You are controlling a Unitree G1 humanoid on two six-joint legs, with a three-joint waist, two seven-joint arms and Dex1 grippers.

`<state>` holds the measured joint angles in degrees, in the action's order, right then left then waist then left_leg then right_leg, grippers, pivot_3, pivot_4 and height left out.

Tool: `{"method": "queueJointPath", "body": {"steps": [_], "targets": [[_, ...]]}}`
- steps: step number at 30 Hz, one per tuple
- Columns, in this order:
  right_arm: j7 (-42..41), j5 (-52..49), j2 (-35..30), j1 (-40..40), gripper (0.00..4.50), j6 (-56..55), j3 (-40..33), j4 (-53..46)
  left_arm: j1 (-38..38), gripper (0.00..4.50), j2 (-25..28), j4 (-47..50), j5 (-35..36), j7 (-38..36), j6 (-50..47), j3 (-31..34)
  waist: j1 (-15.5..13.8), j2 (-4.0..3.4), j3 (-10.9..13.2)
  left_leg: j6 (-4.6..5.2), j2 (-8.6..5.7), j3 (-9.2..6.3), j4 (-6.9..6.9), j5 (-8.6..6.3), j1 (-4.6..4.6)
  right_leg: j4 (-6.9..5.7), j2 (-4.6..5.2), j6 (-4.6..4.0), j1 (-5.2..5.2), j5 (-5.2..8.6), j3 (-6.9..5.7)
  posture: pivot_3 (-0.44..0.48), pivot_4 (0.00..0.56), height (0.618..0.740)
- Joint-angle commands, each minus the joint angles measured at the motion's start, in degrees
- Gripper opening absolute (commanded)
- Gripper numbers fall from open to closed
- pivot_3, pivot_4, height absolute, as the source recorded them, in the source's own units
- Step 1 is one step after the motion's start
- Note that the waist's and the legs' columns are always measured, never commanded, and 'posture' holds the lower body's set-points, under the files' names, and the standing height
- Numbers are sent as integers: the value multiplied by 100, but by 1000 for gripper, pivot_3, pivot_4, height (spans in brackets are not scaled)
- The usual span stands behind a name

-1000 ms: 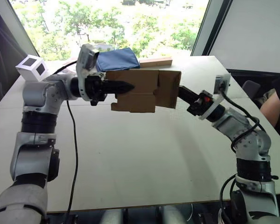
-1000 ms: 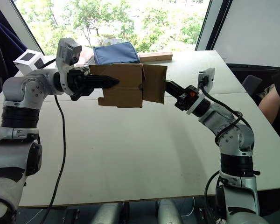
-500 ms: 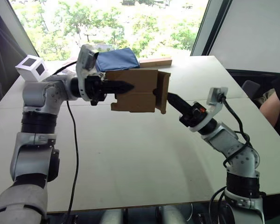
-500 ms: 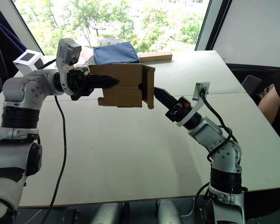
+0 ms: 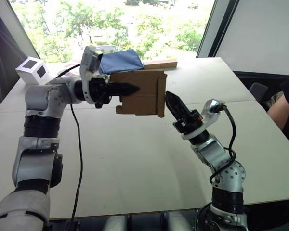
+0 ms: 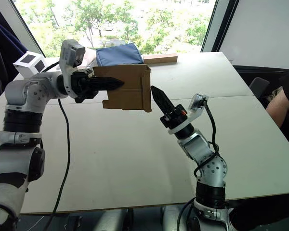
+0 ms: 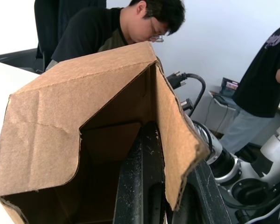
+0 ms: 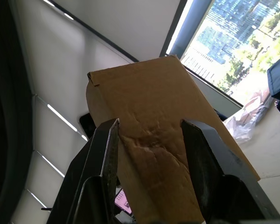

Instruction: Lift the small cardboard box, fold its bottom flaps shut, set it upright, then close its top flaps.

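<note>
Small cardboard box (image 5: pixel 139 92) held in air above bench (image 5: pixel 135 154), lying on side, near bench's far half. Left claw (image 5: pixel 127 89) clamped on box wall: one finger (image 7: pixel 142 186) inside box, other outside. Bottom flaps (image 5: pixel 161 94) at end facing right claw, folded nearly flat across opening. Right claw (image 5: pixel 172 102) just beside that end, tip pointing up at flaps; fingers (image 8: pixel 102 163) spread apart, nothing gripped. Behind box on bench: blue fabric bundle (image 5: pixel 121 61), long wooden block (image 5: pixel 160 64), white cube (image 5: pixel 33 70).
</note>
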<state>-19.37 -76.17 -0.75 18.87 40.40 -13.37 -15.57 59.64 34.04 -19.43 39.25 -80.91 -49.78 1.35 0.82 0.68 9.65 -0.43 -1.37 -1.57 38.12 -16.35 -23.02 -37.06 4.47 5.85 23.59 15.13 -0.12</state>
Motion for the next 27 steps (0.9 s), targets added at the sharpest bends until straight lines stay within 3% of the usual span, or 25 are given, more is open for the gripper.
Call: {"method": "queueJointPath", "body": {"steps": [1, 9, 12, 16, 22, 27], "targets": [[46, -139, 69, -28, 2143, -161, 28, -232, 93, 0, 41, 38, 106, 26, -6, 205, 2, 0, 0, 0, 0, 0, 0, 0, 0, 0, 0, 0, 0, 0, 0, 0, 150, 737], [16, 11, -127, -214, 2143, -383, -84, -205, 104, 0, 44, 20, 105, 34, 3, 198, 7, 0, 0, 0, 0, 0, 0, 0, 0, 0, 0, 0, 0, 0, 0, 0, 150, 737], [-24, -45, -215, -269, 2826, -411, -130, -213, 107, 0, 30, 9, 105, 38, 8, 191, 7, 0, 0, 0, 0, 0, 0, 0, 0, 0, 0, 0, 0, 0, 0, 0, 150, 737], [-14, -76, -236, -269, 4313, -474, -158, -159, 115, 0, 11, -15, 100, 39, 21, 180, 10, 0, 0, 0, 0, 0, 0, 0, 0, 0, 0, 0, 0, 0, 0, 0, 150, 737], [-31, -74, -184, -291, 4313, -529, -128, -132, 125, 0, 6, -37, 84, 37, 30, 174, 8, 0, 0, 0, 0, 0, 0, 0, 0, 0, -1, 0, 0, 0, 0, 0, 150, 737], [-14, -70, -100, -296, 2982, -604, -119, -101, 141, 0, 11, -44, 79, 37, 32, 173, 8, 0, 0, 0, 0, 0, 0, 0, 0, 0, 0, 0, 0, 0, 0, 0, 150, 737]]}}
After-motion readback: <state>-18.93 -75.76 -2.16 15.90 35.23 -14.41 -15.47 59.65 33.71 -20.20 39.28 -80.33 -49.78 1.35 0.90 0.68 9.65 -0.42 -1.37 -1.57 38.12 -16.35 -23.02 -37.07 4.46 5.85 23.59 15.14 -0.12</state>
